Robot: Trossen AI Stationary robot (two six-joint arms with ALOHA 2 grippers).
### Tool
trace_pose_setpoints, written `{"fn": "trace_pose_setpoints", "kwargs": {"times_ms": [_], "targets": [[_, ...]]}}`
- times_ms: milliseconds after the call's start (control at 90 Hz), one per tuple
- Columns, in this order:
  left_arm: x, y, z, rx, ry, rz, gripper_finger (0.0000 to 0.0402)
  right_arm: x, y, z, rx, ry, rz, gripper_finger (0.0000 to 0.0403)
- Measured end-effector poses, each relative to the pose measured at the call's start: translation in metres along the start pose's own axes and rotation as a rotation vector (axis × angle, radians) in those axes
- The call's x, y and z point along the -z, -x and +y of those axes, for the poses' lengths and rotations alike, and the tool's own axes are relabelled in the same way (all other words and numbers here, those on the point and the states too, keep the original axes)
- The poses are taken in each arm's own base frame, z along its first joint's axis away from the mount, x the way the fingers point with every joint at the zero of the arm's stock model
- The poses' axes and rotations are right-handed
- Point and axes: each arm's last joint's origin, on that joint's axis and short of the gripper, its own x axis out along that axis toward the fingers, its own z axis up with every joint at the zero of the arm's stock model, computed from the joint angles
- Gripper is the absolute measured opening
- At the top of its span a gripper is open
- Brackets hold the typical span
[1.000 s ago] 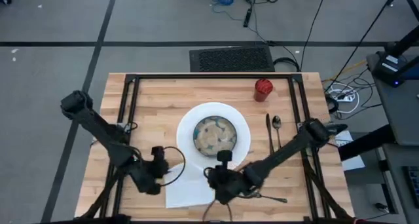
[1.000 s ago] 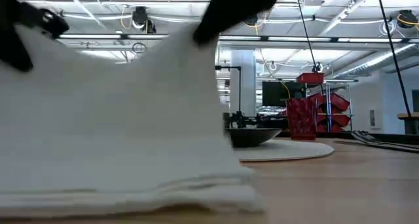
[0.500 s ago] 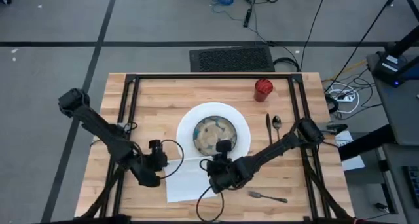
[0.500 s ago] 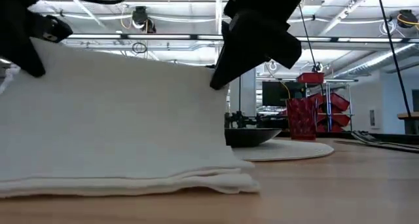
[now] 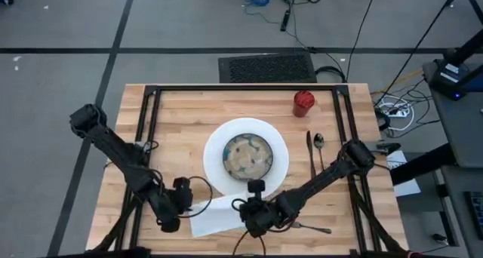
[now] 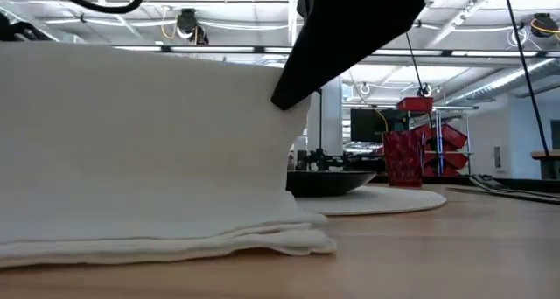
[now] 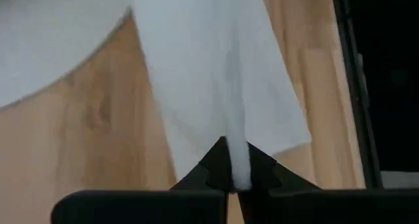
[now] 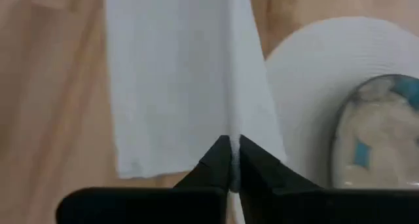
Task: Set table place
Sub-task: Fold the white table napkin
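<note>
Napkin: a white cloth napkin (image 5: 219,215) lies at the near edge of the table (image 5: 181,115), just in front of the plate, its near part flat on the wood and its far edge lifted between the two grippers.
Left gripper: the left gripper (image 5: 179,203) sits at the napkin's left corner; its wrist view shows both fingers (image 7: 208,168) pinched tight on a fold of the cloth.
Right gripper: the right gripper (image 5: 253,211) is at the napkin's right corner, just in front of the plate rim; its fingers (image 8: 213,164) are likewise pressed together on a thin ridge of cloth.
Plate: a large round white plate (image 5: 215,148) lies mid-table and holds the speckled bowl (image 5: 247,155) at its centre (what the bowl holds, if anything, cannot be told).
Cutlery: a knife (image 5: 309,152) and a spoon (image 5: 319,146) lie side by side right of the plate; a fork (image 5: 311,228) lies near the front edge, just right of the right gripper.
Cup: a small red cup (image 5: 303,102) stands at the far right of the table, well apart from the napkin.
Low view only: the napkin (image 6: 149,150) rises as a broad upright white sheet above its folded base, with a dark arm at its upper right; the bowl (image 6: 328,182) and plate (image 6: 385,200) show behind it.
Wrist views only: the pinch itself, hidden from above.
</note>
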Motion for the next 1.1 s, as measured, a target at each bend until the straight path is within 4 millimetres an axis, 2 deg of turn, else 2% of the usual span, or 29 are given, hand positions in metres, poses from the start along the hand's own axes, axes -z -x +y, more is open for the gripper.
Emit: {"fn": "trace_pose_setpoints", "kwargs": {"times_ms": [133, 333, 433, 678, 956, 1100], "targets": [[0.001, -0.011, -0.007, 0.036, 0.001, 0.001, 0.0000, 0.000, 0.000, 0.005, -0.037, -0.022, -0.008, 0.0000], [0.005, -0.026, -0.008, 0.032, 0.003, 0.046, 0.0000, 0.005, -0.023, 0.016, -0.128, -0.045, 0.014, 0.0000], [0.007, -0.030, -0.009, 0.026, 0.008, 0.059, 0.0000, 0.008, -0.028, 0.018, -0.138, -0.051, 0.029, 0.0000], [0.009, -0.039, -0.013, 0.084, 0.016, 0.100, 0.0000, 0.008, -0.028, 0.021, -0.145, -0.049, 0.016, 0.0000], [0.003, -0.038, -0.019, 0.180, -0.017, 0.069, 0.0000, 0.007, -0.030, 0.019, -0.164, -0.046, 0.022, 0.0000], [0.004, -0.038, -0.019, 0.193, -0.022, 0.083, 0.0000, 0.003, -0.029, 0.023, -0.250, -0.052, 0.002, 0.0012]]}}
